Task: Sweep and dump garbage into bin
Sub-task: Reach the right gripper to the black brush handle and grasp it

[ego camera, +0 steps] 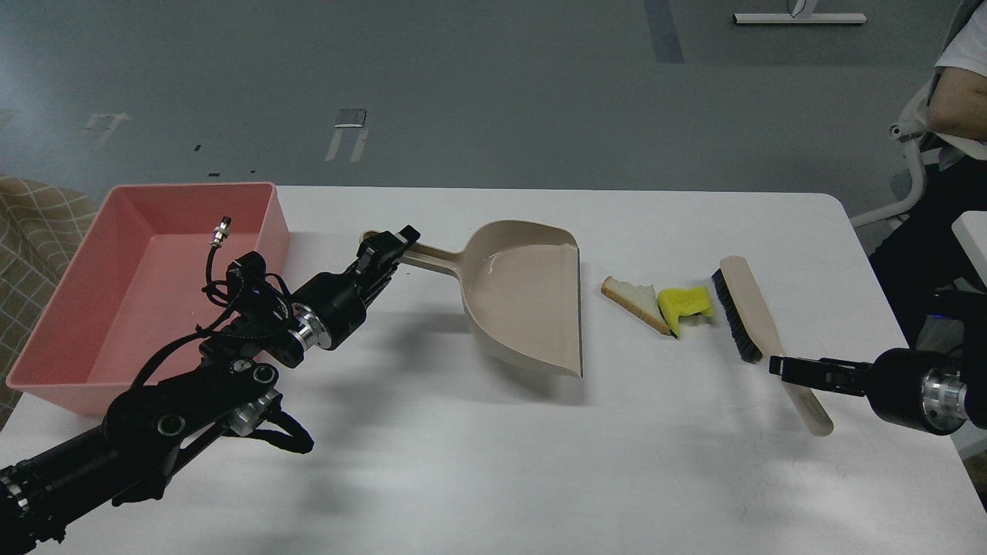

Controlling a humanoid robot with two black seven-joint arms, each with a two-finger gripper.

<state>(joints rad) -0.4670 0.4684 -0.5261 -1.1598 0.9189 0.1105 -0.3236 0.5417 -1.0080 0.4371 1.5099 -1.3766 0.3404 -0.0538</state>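
White counter (493, 462) with pink bin (116, 324) far left, beige dustpan (532, 301) in the middle. Bread slice (636, 303) touching yellow sponge (686, 304), between dustpan and brush (752, 324). Left gripper (388, 245) jaws closed on dustpan handle; right gripper (786, 368) jaws closed on brush handle.

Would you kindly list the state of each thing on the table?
Pink bin: empty, upright.
Dustpan: empty, flat, mouth facing the scraps.
Left end effector: shut on the dustpan handle.
Bread slice: on the table, touching the sponge piece.
Brush: bristles beside the sponge.
Right end effector: shut on the brush handle.
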